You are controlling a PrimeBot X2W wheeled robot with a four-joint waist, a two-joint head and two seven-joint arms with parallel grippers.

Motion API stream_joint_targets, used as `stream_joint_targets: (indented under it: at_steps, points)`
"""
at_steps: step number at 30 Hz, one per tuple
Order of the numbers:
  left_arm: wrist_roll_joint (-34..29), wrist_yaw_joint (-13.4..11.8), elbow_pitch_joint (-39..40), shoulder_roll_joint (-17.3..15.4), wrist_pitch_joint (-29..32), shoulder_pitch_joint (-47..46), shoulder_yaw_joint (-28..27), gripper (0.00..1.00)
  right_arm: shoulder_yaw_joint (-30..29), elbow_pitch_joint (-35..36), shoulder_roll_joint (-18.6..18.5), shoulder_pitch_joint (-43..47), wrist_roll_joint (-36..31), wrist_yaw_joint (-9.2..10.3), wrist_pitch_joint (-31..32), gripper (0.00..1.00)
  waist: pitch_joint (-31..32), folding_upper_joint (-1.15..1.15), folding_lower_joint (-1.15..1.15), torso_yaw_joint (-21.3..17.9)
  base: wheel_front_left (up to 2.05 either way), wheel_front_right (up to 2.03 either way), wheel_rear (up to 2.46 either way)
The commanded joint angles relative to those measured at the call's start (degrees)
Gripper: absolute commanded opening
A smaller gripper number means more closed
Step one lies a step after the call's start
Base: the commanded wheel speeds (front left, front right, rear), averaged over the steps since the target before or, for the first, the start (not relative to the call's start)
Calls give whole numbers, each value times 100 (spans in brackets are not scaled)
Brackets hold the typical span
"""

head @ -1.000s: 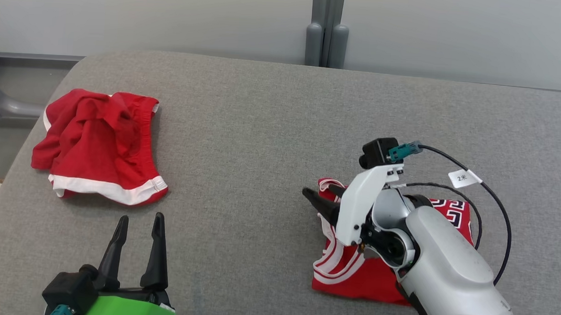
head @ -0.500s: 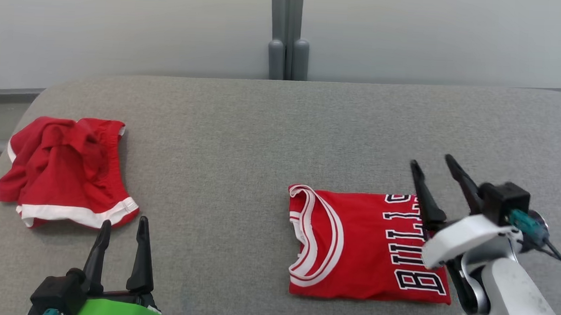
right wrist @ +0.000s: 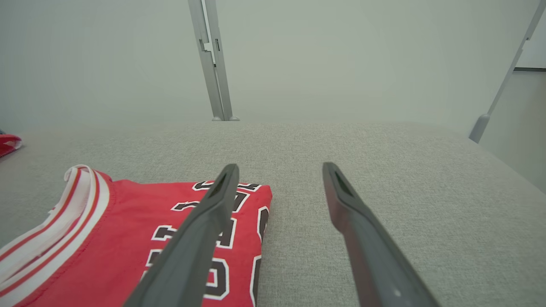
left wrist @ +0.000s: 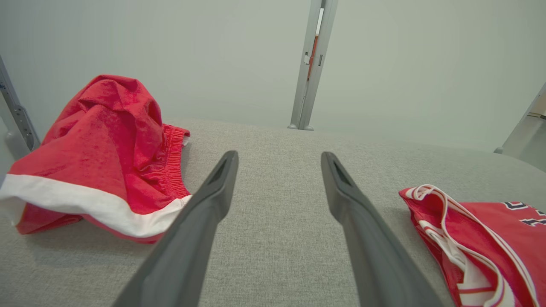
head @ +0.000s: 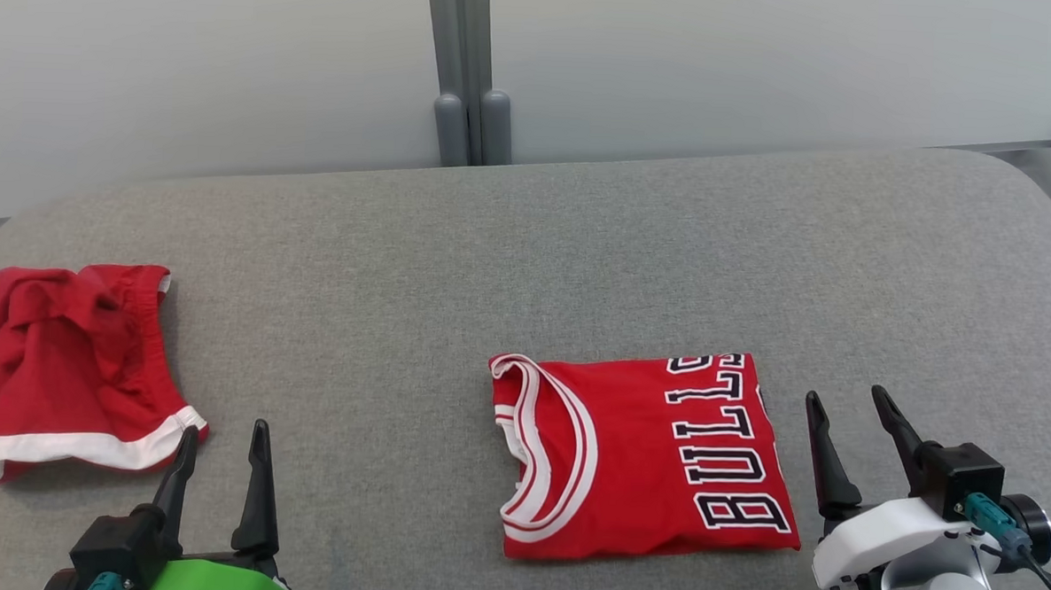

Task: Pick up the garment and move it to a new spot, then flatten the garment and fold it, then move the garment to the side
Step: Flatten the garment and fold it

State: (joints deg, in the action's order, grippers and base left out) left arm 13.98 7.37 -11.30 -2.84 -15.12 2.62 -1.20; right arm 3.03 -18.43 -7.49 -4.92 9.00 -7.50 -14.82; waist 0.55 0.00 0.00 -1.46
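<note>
The garment (head: 651,460), a red jersey, lies folded into a flat, roughly rectangular shape on the grey table (head: 491,267). In the head view it sits right of the middle and toward the near edge. Its neckline (head: 554,456), trimmed in white and red stripes, points to the robot's left. The black-and-white lettering (head: 727,446) reading BULLS runs along the side nearer the robot's right. No part of the cloth is lifted or pinched.

The right pincer (head: 845,396) stands just beside the jersey's right edge, near its front corner. Its two dark fingers are spread wide and point away from the robot, and nothing is between them. In the right wrist view one of its fingers (right wrist: 362,238) hangs over bare table while the other crosses in front of the lettering. That one does not touch the cloth.

The left pincer (head: 224,430) is at the lower left of the head view, likewise released and empty, over bare table. It is well apart from the jersey. Just to its left lies a crumpled pair of red shorts (head: 61,372) with a white hem, at the table's left end.

Behind the table runs a pale wall (head: 189,67) with a grey post (head: 464,71).
</note>
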Motion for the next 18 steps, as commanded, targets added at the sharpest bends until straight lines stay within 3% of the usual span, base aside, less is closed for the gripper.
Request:
stream_joint_targets:
  at_steps: [1,18]
  points:
    - [3,-2,-38,-12,-1,-59,-15,100,-22,-55,-11,74,-12,3,-43,100,20,0,0,-76,0,0,0]
    - [179,6,-103,-13,-1,287,-144,100,-79,179,54,118,136,3,-38,100,124,0,0,-101,0,0,0]
